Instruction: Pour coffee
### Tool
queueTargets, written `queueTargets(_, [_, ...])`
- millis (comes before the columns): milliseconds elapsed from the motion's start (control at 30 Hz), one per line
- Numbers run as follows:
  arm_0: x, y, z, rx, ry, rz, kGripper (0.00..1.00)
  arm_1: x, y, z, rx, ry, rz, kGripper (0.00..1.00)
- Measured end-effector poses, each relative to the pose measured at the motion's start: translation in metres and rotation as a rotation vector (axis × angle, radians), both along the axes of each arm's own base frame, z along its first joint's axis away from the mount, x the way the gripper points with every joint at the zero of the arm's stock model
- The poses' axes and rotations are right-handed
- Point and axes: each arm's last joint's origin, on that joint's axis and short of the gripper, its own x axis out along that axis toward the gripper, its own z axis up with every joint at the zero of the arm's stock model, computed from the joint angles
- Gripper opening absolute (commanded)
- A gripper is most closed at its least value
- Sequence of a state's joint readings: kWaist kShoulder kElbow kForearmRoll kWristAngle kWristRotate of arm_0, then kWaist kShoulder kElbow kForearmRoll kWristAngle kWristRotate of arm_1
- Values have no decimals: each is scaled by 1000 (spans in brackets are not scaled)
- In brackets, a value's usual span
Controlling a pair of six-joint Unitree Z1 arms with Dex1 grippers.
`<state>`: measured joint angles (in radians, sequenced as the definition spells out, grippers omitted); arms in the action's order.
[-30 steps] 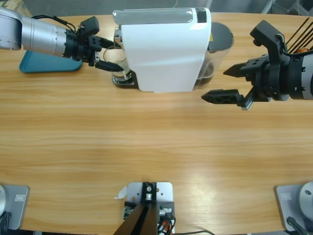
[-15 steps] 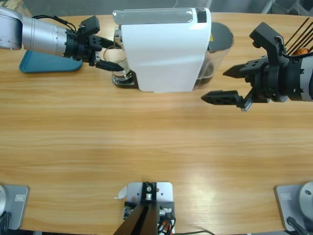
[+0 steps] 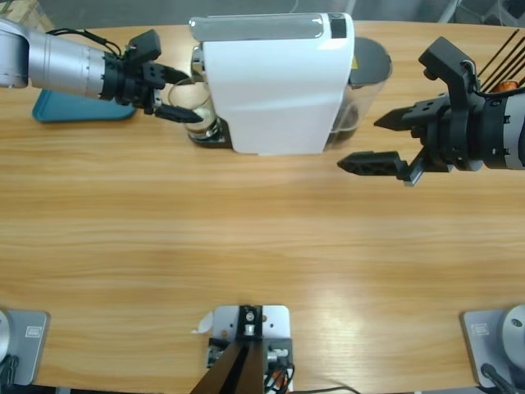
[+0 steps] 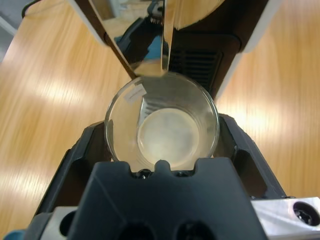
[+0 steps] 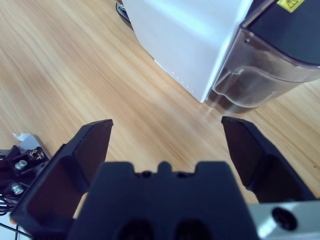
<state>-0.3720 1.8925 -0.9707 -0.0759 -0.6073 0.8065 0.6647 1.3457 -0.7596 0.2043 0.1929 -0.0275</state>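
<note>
The left gripper (image 4: 162, 145) holds a clear glass (image 4: 162, 122) between its two jaws, closed against the glass sides. In it lies the coffee (image 4: 168, 135), a pale foam layer at the bottom. The glass is at 9 o'clock of the white coffee machine (image 3: 275, 82). The right gripper (image 3: 373, 141) has wide-apart jaws and touches nothing, at 3 o'clock of the machine.

Both arms: silver-grey tube forearms ending in black wrist housings and black, wedge-shaped jaws. Left arm (image 3: 66, 64), left of the white coffee machine (image 3: 275, 90), carries a thin black cable along its top. Right gripper (image 5: 167, 145): notched black body, silver plate with a dark bolt hole at its side.
</note>
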Motion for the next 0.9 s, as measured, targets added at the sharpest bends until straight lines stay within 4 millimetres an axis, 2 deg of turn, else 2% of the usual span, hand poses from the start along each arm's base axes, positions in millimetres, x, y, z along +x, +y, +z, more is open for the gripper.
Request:
queueTargets(167, [-6,11,6,8,-10,36,0,0,0,0,0,0,0,1000])
queueTargets(367, [-5,49,26,3,-39,193,0,0,0,0,1,-1,0,1000])
queueTargets(533, [-4,78,31,12,-38,326,0,1,0,1,4,-5,0,1000])
queueTargets(767, [1,130,27,-3,31,562,0,1,1,2,10,-12,0,1000])
queueTargets(900, [-2,151,21,-11,73,671,0,3,2,6,16,-21,0,1000])
